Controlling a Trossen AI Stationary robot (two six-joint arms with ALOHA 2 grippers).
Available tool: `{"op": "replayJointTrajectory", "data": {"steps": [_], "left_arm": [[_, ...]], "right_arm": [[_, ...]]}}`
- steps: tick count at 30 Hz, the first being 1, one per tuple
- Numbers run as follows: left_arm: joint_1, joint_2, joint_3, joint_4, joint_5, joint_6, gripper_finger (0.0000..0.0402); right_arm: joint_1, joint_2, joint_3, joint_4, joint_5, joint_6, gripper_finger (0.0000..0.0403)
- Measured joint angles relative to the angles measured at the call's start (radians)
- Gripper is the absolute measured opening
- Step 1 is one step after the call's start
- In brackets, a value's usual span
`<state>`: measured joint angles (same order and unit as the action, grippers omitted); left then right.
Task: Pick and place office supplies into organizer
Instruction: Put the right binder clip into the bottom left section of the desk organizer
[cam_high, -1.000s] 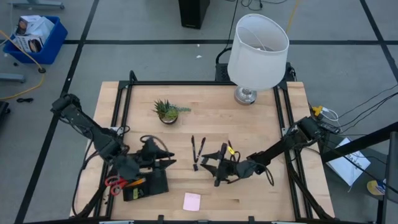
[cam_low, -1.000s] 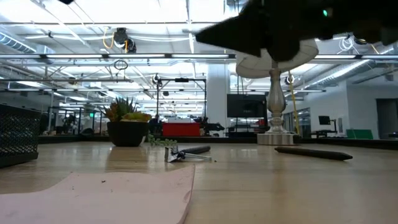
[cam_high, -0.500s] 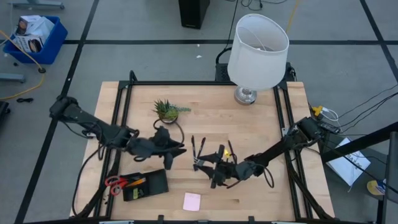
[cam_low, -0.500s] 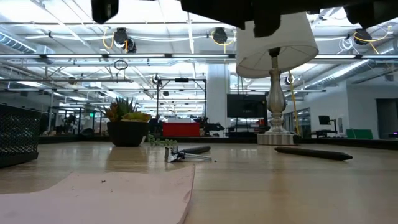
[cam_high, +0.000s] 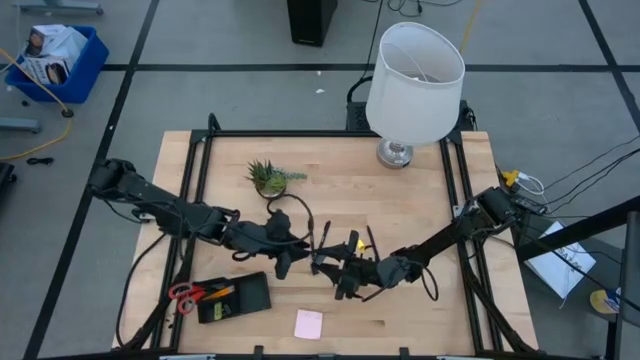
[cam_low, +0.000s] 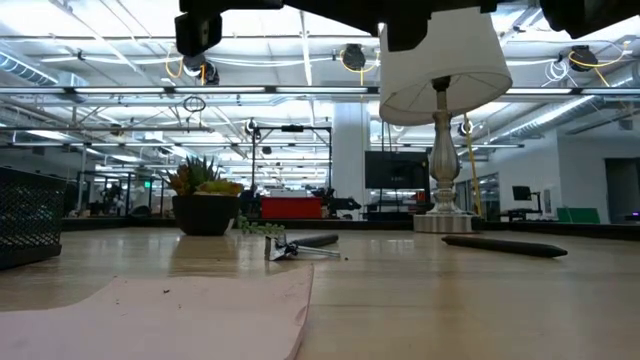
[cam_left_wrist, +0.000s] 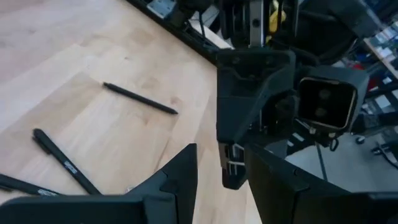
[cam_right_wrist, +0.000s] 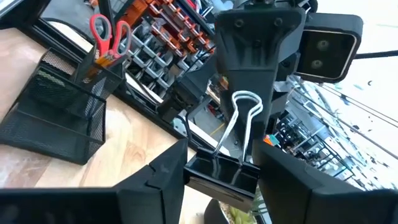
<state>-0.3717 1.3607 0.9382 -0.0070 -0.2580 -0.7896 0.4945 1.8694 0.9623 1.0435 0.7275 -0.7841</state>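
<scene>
My right gripper (cam_right_wrist: 221, 182) is shut on a black binder clip (cam_right_wrist: 219, 173) above the table's middle (cam_high: 336, 272). My left gripper (cam_left_wrist: 221, 186) is open and faces it from the left (cam_high: 310, 262), its fingers on either side of the clip's end. The organizer (cam_high: 236, 298), a black mesh tray (cam_right_wrist: 55, 124), sits near the front left edge with red scissors (cam_right_wrist: 106, 30) and orange pencils in it. Thin black pens (cam_high: 318, 238) and a pink pad (cam_high: 308, 323) lie flat on the table. My right gripper pinches the clip's black body (cam_right_wrist: 205, 169) between its two fingers, coming level from the table's right. The clip is lifted clear, and its wire handles (cam_right_wrist: 244, 118) stick out past the fingertips toward the left gripper. My left gripper: I cannot tell whether its fingers touch the clip.
A small potted plant (cam_high: 268, 178) stands far left of centre. A white-shaded lamp (cam_high: 414, 82) stands at the far edge. Another pen lies just beyond the grippers. Small clips (cam_low: 290, 248) lie on the wood behind the pink pad (cam_low: 190, 305).
My left gripper has left the organizer and travelled toward the table's right, ending face to face with the right gripper. My right gripper, still holding the clip, has edged slightly toward the left.
</scene>
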Motion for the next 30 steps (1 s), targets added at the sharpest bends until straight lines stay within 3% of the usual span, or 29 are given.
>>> {"op": "replayJointTrajectory", "data": {"steps": [9, 21, 30], "left_arm": [[0.004, 0.027, 0.000, 0.020, 0.002, 0.042, 0.0136], [-0.014, -0.053, 0.000, 0.000, -0.002, 0.044, 0.0136], [-0.021, -0.036, 0.000, -0.051, -0.082, 0.027, 0.0136]], "right_arm": [[0.006, 0.000, 0.000, -0.005, 0.001, 0.026, 0.0169], [0.010, 0.000, 0.000, -0.105, 0.059, 0.095, 0.0166], [-0.016, 0.000, 0.000, -0.094, 0.083, 0.107, 0.0165]]}}
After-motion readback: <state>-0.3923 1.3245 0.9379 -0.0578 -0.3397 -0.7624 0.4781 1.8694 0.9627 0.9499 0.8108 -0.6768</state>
